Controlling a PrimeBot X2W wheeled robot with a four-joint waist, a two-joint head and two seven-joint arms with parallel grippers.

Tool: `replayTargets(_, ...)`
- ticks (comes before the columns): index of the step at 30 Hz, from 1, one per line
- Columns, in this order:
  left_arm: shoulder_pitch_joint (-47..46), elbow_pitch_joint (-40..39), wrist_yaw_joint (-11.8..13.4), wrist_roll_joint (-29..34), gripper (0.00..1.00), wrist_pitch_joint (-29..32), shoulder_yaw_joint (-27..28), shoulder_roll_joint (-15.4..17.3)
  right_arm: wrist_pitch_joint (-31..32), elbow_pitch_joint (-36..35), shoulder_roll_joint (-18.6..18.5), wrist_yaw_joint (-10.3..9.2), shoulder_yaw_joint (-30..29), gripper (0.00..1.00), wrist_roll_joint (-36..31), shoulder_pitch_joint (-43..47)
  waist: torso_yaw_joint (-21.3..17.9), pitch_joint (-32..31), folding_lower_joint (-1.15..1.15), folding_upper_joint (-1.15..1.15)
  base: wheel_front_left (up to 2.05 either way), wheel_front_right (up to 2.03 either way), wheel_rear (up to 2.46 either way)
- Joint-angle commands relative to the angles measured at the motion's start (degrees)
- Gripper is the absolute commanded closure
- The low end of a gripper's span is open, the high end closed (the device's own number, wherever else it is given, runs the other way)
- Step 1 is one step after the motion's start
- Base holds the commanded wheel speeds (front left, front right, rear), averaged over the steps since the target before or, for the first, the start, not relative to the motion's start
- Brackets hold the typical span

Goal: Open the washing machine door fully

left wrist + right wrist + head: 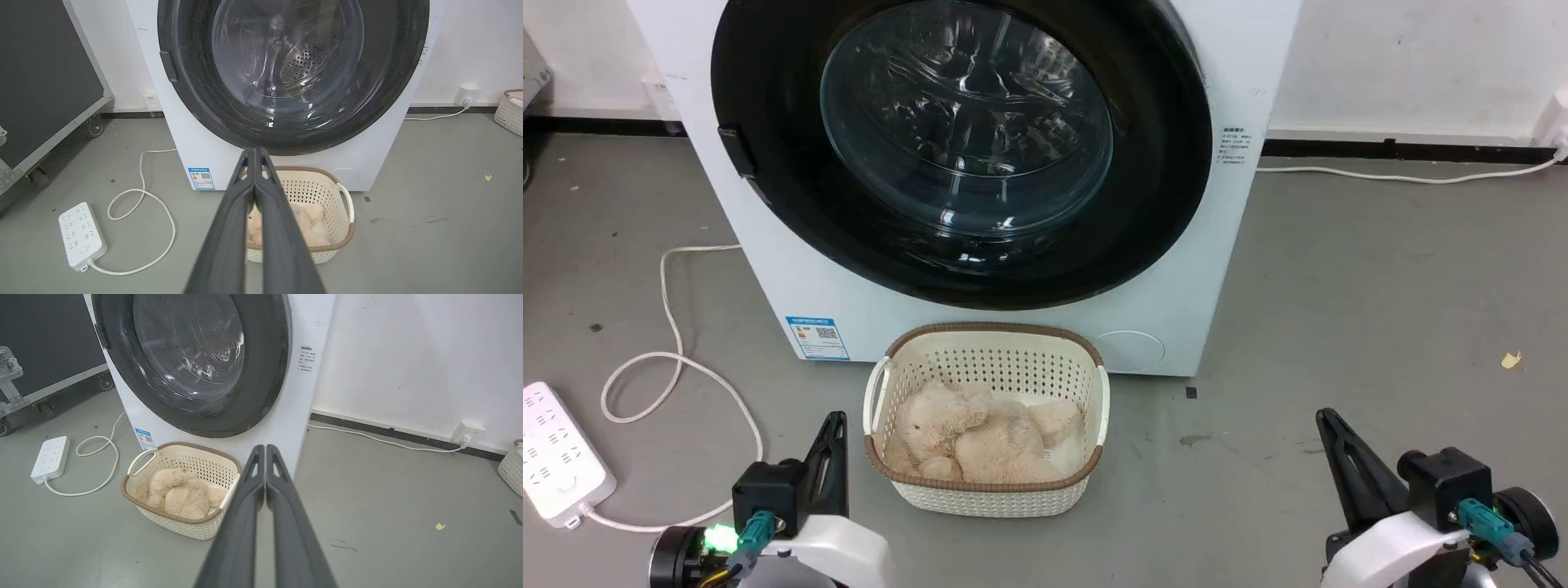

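At far left a white power strip point(560, 457) lies on the grey floor point(1380, 286), its cord point(670, 327) looping toward the machine. The left pincer point(254, 150) hangs low, its fingers pressed together on nothing, well short of the machine. At centre the white washing machine point(882, 318) stands against a white wall point(1405, 57). The washing machine door point(964, 147) sits shut, flush with the front. Its small dark handle point(737, 151) is on the left rim, so the door likely swings from the right. A cream basket point(992, 333) holding a plush toy point(980, 433) sits just before the machine, probably waiting to be loaded. The right pincer point(264, 447), low at right, is likewise pressed together and empty. Beyond it a cable point(367, 437) runs along the wall to a socket point(468, 428).
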Motion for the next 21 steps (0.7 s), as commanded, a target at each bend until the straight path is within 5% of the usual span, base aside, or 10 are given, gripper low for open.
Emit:
replayTargets(1,-0.55,-0.23,0.15,0.5,1.0,0.02,-0.01,0.06,0.04,0.13,0.27,-0.05,-0.01,1.0,-0.43,-0.67,0.0,0.0,0.0,0.0,0.0,0.0,0.0)
replayTargets(21,-0.55,-0.23,0.15,0.5,1.0,0.02,-0.01,0.06,0.04,0.13,0.27,-0.05,-0.01,1.0,-0.43,-0.67,0.0,0.0,0.0,0.0,0.0,0.0,0.0)
